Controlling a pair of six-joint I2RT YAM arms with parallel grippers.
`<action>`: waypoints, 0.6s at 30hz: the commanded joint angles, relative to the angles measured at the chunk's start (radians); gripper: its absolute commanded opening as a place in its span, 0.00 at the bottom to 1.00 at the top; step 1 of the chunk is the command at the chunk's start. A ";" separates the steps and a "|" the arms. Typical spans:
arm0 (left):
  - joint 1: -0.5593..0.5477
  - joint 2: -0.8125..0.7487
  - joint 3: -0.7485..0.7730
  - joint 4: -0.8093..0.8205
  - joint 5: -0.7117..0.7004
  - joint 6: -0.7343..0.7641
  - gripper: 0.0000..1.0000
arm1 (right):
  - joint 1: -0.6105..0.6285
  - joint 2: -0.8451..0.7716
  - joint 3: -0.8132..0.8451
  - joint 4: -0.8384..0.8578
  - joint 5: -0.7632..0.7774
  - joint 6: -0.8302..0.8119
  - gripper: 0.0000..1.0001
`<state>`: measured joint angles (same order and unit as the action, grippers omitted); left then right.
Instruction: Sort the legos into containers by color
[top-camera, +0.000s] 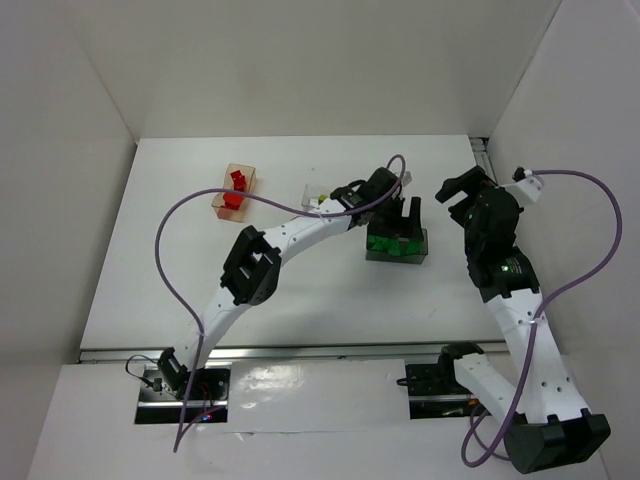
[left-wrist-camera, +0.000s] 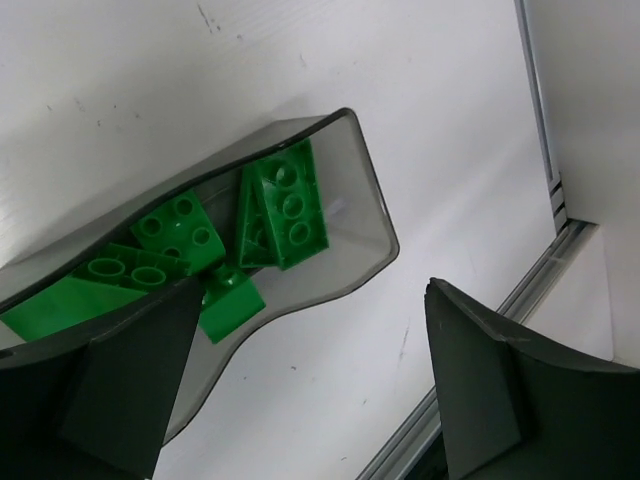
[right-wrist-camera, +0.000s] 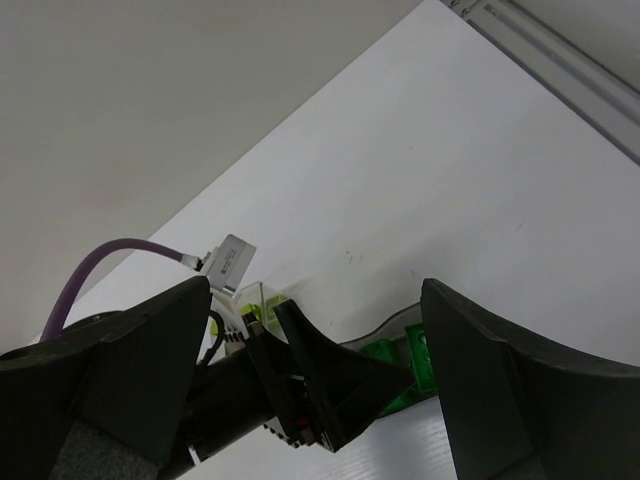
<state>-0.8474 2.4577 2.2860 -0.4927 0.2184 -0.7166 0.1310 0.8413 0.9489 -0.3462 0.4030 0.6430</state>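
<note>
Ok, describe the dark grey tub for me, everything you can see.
The smoky grey tub is a see-through plastic rectangle with rounded corners, no lid, standing upright on the white table right of centre. Inside lie several green legos, jumbled, some tilted. The left hand is open above it, one finger covering part of it; contact cannot be told.

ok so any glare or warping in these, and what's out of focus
Top external: a white glare patch on the glossy near strip between the arm bases. Left wrist: the rim of the grey tub looks bowed, but that is its real shape, not lens warp; the green legos are sharp, the left gripper's fingers dark and soft. Right wrist: the right gripper's fingers are dark and blurred.
</note>
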 joint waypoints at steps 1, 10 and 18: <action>0.014 -0.090 -0.028 0.013 0.015 0.025 1.00 | 0.002 0.001 0.024 0.016 0.005 -0.011 0.93; 0.068 -0.593 -0.520 -0.182 -0.393 0.106 0.88 | 0.002 0.138 0.054 0.038 -0.189 -0.063 0.93; 0.236 -0.885 -0.905 -0.221 -0.511 0.068 0.86 | 0.175 0.409 0.165 0.070 -0.391 -0.186 0.93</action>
<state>-0.6594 1.6112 1.4574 -0.6613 -0.2131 -0.6357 0.2214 1.2022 1.0256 -0.3241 0.1070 0.5434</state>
